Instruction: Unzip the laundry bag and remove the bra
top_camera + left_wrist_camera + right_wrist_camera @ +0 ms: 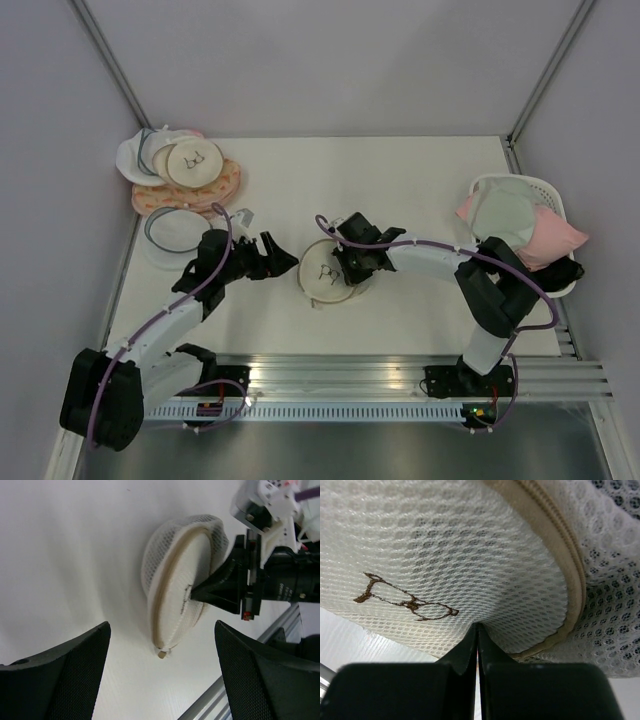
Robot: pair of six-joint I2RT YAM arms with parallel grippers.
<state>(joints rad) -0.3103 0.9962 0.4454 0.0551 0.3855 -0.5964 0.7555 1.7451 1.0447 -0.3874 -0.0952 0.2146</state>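
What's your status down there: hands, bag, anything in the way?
Left hand open, short of laundry bag. Right hand shut, tips on its face. Bag zipped shut, bra unseen. Nothing blocking.

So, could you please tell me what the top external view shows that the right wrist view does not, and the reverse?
Only top external: the left gripper, open and apart from the laundry bag; a pile of pouches at the far left; a white basket of garments at the right.
Only right wrist: the tan zipper close up, closed where visible, and the mesh weave.
Both: the bra outline on the bag's face, and the right gripper, shut with its tips against that face.
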